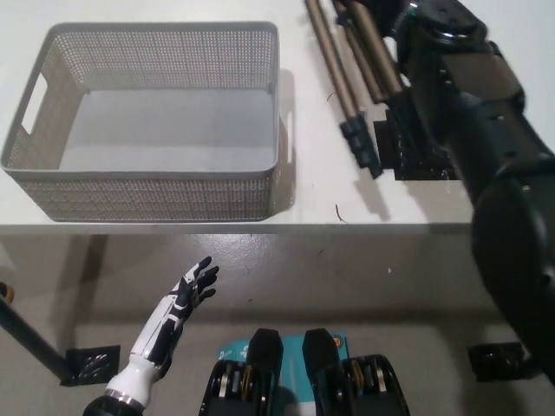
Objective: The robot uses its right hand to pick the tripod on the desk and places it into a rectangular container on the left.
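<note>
In the head view, the folded tripod with bronze-coloured legs and black feet hangs above the white tabletop, its long axis running from the top edge down and slightly rightward. The black right hand meets its upper part, but whether the hand is clamped on it cannot be told; the tripod's head is cut off. The grey perforated rectangular container lies just left, empty. The white left hand rests low, fingers apart.

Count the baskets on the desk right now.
1. The grey mesh basket sits at the desk's left, with nothing visible inside. None looks hidden.
</note>
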Robot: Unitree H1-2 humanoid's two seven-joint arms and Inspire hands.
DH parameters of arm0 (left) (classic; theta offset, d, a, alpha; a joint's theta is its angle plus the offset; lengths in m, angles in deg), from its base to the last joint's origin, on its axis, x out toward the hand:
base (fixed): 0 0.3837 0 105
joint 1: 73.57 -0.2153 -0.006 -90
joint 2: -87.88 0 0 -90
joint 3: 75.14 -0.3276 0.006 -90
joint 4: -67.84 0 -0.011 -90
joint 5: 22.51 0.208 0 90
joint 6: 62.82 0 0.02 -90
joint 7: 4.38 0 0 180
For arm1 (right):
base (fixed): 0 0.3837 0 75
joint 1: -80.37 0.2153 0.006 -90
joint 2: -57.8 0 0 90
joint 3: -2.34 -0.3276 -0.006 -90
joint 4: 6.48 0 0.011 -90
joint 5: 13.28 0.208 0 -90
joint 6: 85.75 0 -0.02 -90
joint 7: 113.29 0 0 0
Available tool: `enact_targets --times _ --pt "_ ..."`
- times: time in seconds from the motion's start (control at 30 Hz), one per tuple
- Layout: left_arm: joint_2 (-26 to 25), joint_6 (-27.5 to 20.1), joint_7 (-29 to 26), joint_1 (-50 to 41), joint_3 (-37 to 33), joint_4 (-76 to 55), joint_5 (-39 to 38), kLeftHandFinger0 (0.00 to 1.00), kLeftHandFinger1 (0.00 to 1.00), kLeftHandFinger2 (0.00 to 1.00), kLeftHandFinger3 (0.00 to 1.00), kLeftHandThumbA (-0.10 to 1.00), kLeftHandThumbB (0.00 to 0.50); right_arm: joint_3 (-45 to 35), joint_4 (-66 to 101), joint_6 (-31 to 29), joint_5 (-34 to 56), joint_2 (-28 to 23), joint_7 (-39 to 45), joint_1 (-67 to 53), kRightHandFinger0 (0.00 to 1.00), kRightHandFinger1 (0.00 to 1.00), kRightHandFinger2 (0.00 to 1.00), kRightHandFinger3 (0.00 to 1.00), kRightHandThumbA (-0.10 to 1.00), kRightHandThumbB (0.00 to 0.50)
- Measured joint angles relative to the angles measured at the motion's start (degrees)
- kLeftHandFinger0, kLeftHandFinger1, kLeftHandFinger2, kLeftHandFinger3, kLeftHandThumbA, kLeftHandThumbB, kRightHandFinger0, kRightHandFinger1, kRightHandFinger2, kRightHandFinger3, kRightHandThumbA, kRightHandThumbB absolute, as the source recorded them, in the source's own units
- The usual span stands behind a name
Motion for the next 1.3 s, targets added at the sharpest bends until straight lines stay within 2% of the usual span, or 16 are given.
enact_targets --times 0.1,0.23,0.3,0.33,0.43,0.47,0.5,0.53,0.57,0.6,0.63,0.7,0.73,0.8,0.97,1.3 --pt "0.0 0.0 0.0 0.0 -0.2 0.0 0.0 1.00 1.00 1.00 1.00 1.00 0.500 2.8 0.0 0.0 -0.3 2.3 0.0 1.3 0.00 0.44 0.84 0.85 -0.10 0.180" --pt "-0.1 0.0 0.0 0.0 -0.5 0.0 0.3 1.00 1.00 1.00 1.00 1.00 0.500 9.5 0.0 -0.1 -2.2 5.6 0.0 3.0 0.00 0.43 0.80 0.85 -0.10 0.201" --pt "-0.1 -0.1 0.1 0.0 -0.6 0.0 0.4 1.00 1.00 1.00 1.00 1.00 0.500 13.4 -0.2 -0.1 -3.6 6.7 -0.2 3.5 0.00 0.41 0.79 0.79 -0.10 0.208" --pt "-0.1 -0.1 0.1 0.1 -0.7 0.0 0.5 1.00 1.00 1.00 1.00 1.00 0.500 15.4 -0.3 -0.1 -4.5 7.3 -0.2 3.6 0.00 0.41 0.76 0.69 -0.10 0.213" --pt "-0.1 -0.1 0.2 0.3 -0.9 0.2 0.7 1.00 1.00 1.00 1.00 1.00 0.500 21.8 -0.7 -0.7 -7.4 8.5 -0.5 3.6 0.01 0.47 0.80 0.65 -0.10 0.212" --pt "-0.1 -0.1 0.3 0.4 -0.9 0.3 0.7 1.00 1.00 1.00 1.00 1.00 0.500 23.7 -1.0 -0.9 -8.3 8.9 -0.6 3.6 0.12 0.62 0.94 0.69 -0.10 0.195" --pt "-0.1 -0.1 0.4 0.4 -1.0 0.3 0.7 1.00 1.00 1.00 1.00 1.00 0.500 25.0 -1.2 -1.0 -9.0 9.1 -0.7 3.6 0.29 0.68 0.81 0.65 -0.10 0.186" --pt "-0.1 -0.1 0.4 0.4 -1.0 0.3 0.8 1.00 1.00 1.00 1.00 1.00 0.500 26.7 -1.4 -1.2 -9.8 9.4 -0.9 3.6 0.31 0.60 0.65 0.60 -0.10 0.204" --pt "-0.1 -0.1 0.5 0.5 -1.1 0.4 0.8 1.00 1.00 1.00 1.00 1.00 0.500 28.2 -1.6 -1.4 -10.5 9.7 -1.0 3.6 0.29 0.54 0.59 0.57 -0.10 0.210" --pt "-0.1 -0.1 0.7 0.6 -1.2 0.4 0.8 1.00 1.00 1.00 1.00 1.00 0.500 30.4 -2.0 -1.8 -11.8 9.9 -1.1 3.5 0.40 0.60 0.66 0.67 0.05 0.263" --pt "-0.1 -0.1 0.8 0.7 -1.2 0.4 0.8 1.00 1.00 1.00 1.00 1.00 0.500 31.6 -2.3 -2.0 -12.6 10.0 -1.2 3.5 0.83 1.00 1.00 1.00 0.49 0.404" --pt "-0.1 -0.1 0.9 0.8 -1.3 0.4 0.8 1.00 1.00 1.00 1.00 1.00 0.500 35.8 -3.0 -2.4 -14.7 10.2 -0.5 3.4 0.99 1.00 1.00 1.00 0.60 0.440" --pt "-0.1 -0.2 0.9 0.8 -1.4 0.4 0.8 1.00 1.00 1.00 1.00 1.00 0.500 37.5 -3.2 -2.5 -15.5 10.2 0.1 3.4 1.00 1.00 1.00 1.00 0.68 0.446" --pt "-0.1 -0.2 1.1 0.9 -1.5 0.4 0.8 1.00 1.00 1.00 1.00 1.00 0.500 40.1 -3.3 -2.5 -16.9 10.0 1.1 3.5 1.00 1.00 1.00 1.00 0.71 0.445" --pt "-0.1 -0.2 1.4 1.6 -1.8 0.8 0.9 1.00 1.00 1.00 1.00 1.00 0.500 43.3 -3.2 -3.0 -19.2 9.4 2.4 3.5 1.00 1.00 1.00 1.00 0.99 0.500" --pt "-0.1 -0.3 1.4 2.2 -2.5 1.4 1.8 1.00 1.00 1.00 1.00 1.00 0.500 40.0 -0.3 -4.2 -19.5 5.7 3.3 3.6 1.00 1.00 1.00 1.00 1.00 0.500"
